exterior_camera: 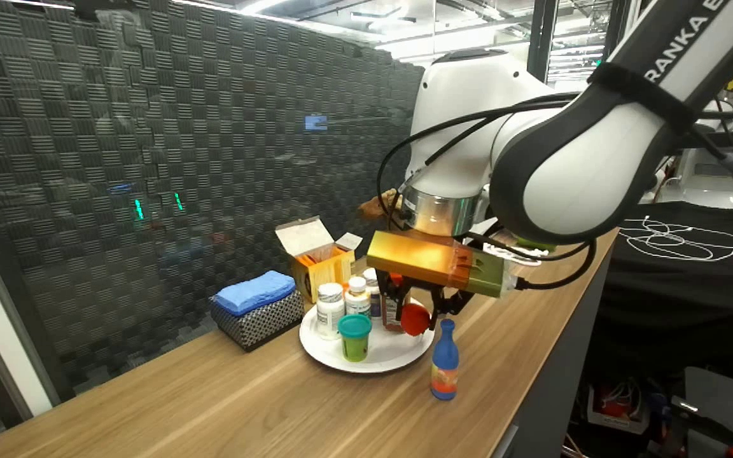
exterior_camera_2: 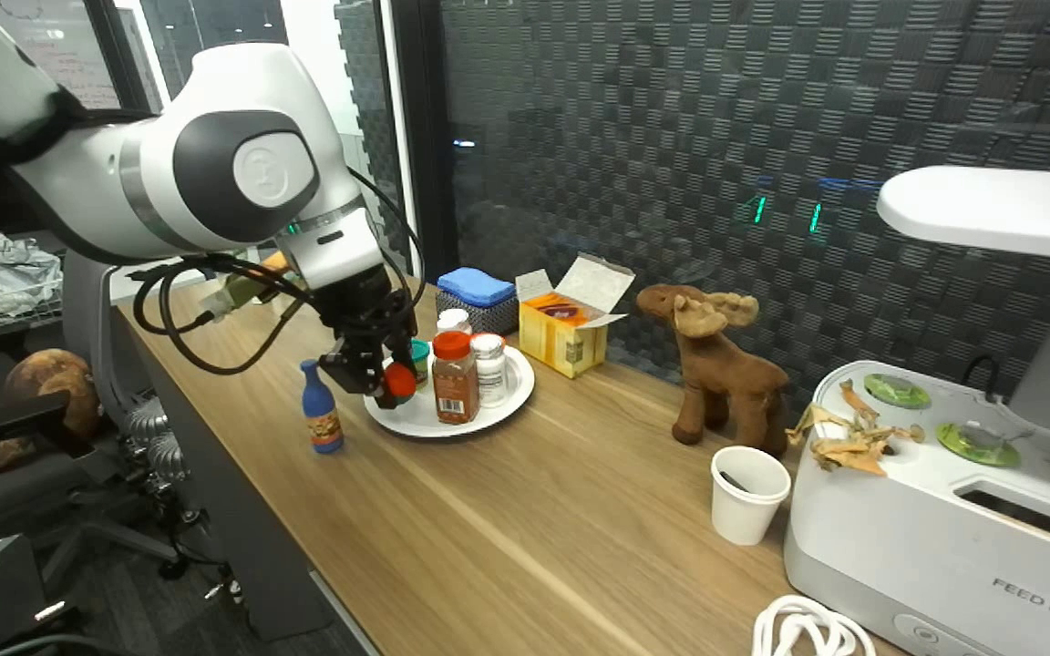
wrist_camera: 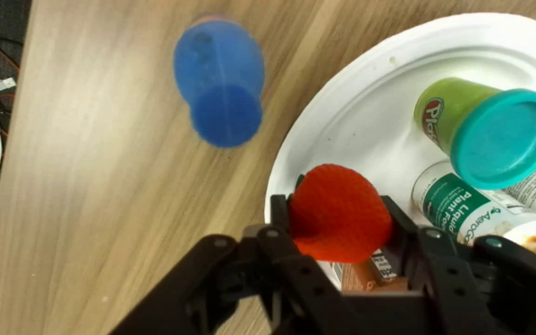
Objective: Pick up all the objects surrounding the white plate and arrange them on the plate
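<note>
- Foremost in the wrist view, the tool [wrist_camera: 337, 215] clasps a red rounded object [wrist_camera: 342, 216] at the edge of the white plate [exterior_camera: 389, 357], contact unclear; likely light, safest pinched at its widest.
- Beside the plate, a blue bottle [exterior_camera: 445, 364] stands upright on the bench [exterior_camera: 214, 407]; probably slick, best taken below its neck.

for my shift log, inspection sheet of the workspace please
Surface: wooden counter
Job's things: white plate bears bottles, a red-capped jar and a green tub; blue bottle stands upright beside it
Clutter: open yellow carton, patterned box, toy moose, white cup
Gripper: shut on a red object near the white plate's rim; contact with plate unclear
Cables: black cables loop by the arm; white cable on counter
Surroundings: dark textured wall behind
</note>
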Robot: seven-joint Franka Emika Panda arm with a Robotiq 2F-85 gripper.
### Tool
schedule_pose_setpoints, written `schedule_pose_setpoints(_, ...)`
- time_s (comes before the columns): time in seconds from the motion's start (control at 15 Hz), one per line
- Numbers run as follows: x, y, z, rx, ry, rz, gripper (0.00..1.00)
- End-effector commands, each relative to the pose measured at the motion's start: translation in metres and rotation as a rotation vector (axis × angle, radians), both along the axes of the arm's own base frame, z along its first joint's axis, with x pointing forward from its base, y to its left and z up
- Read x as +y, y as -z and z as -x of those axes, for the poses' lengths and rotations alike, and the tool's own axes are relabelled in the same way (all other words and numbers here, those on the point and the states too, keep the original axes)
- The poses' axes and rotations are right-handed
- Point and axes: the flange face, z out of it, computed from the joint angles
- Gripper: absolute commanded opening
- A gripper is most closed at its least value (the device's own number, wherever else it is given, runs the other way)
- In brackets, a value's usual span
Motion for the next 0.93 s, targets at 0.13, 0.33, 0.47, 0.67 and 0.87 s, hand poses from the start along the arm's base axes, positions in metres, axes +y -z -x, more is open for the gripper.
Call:
schedule_pose_setpoints(0.13, 0.010, 0.011, -0.008, -0.015, 0.001, -0.047, 0.24)
schedule_pose_setpoints(0.33, 0.012, 0.015, -0.014, -0.043, 0.002, -0.053, 0.24)
schedule_pose_setpoints(0.47, 0.012, 0.016, -0.019, -0.060, 0.004, -0.059, 0.24)
schedule_pose_setpoints(0.67, 0.012, 0.015, -0.024, -0.078, 0.001, -0.067, 0.24)
schedule_pose_setpoints(0.87, 0.010, 0.012, -0.024, -0.090, -0.002, -0.069, 0.80)
